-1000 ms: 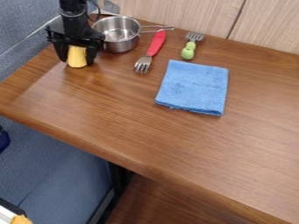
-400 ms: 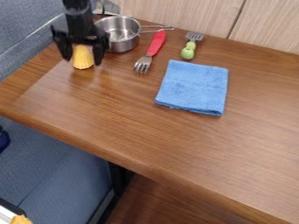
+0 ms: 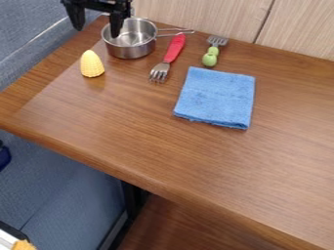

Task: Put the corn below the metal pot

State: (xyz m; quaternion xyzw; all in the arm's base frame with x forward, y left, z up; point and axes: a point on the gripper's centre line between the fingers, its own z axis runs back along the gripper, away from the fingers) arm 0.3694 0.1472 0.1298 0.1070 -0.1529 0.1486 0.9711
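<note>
Hand point(image 3: 97, 31) spread, one finger over metal pot point(image 3: 134, 50). Corn point(image 3: 92, 64) upright on surface point(image 3: 170, 156). Red-handled fork point(image 3: 174, 48) meets pot's handle; green-handled spatula point(image 3: 210, 58) near blue cloth point(image 3: 217, 97).

Illumination over the desk point(image 3: 274, 161) is moderately bright and diffuse, with a pale, soft-edged sheen on the varnish around the middle and toward the left; the position of the source cannot be determined. Bright glints and darker reflections are noted on the metal pot point(image 3: 132, 51), and a faint reflection lies on the wood just below the corn point(image 3: 92, 65). Shadow is soft along the lower edge of the blue cloth point(image 3: 215, 97) and deepest beneath the desk, while the black tool point(image 3: 98, 31) reads as a dark mass with little surface detail
</note>
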